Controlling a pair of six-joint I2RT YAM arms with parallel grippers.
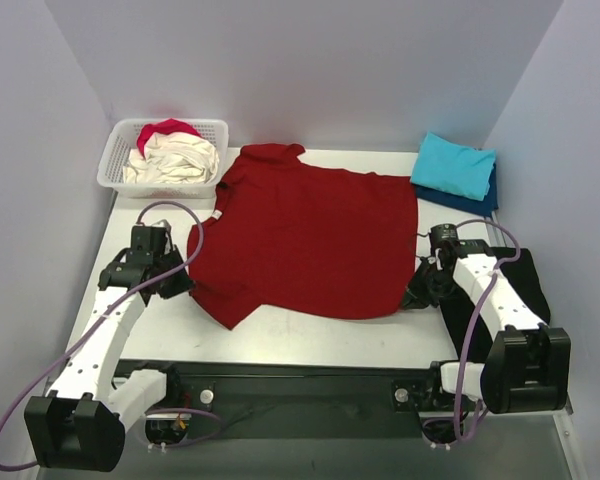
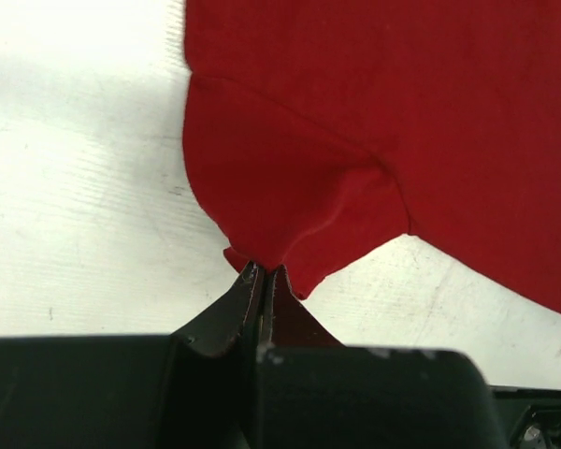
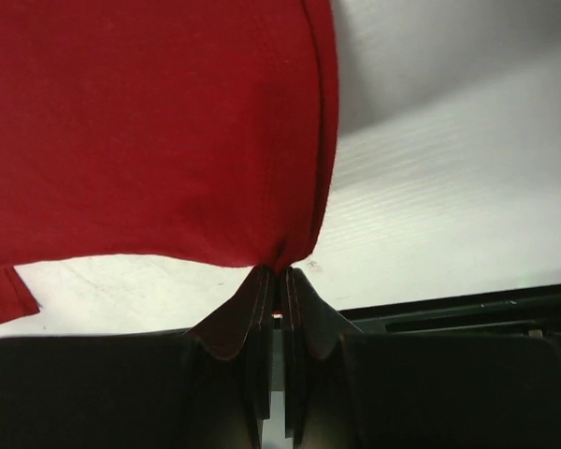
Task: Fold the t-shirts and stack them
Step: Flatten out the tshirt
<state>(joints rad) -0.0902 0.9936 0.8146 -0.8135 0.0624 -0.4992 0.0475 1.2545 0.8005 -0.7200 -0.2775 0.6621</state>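
Observation:
A dark red t-shirt [image 1: 310,235] lies spread across the middle of the table. My left gripper [image 1: 183,283] is shut on its near left sleeve edge, seen in the left wrist view [image 2: 262,269] with the sleeve [image 2: 280,187] bunched at the tips. My right gripper [image 1: 416,290] is shut on its near right hem corner; the right wrist view [image 3: 280,271] shows the cloth [image 3: 168,122] pinched there. A folded turquoise t-shirt [image 1: 454,165] lies on a folded navy blue one [image 1: 488,203] at the back right. Cream [image 1: 178,160] and pink-red [image 1: 167,129] t-shirts sit crumpled in the basket.
A white lattice basket [image 1: 118,160] stands at the back left corner. Walls close the table on the left, back and right. A black rail [image 1: 310,385] runs along the near edge between the arm bases.

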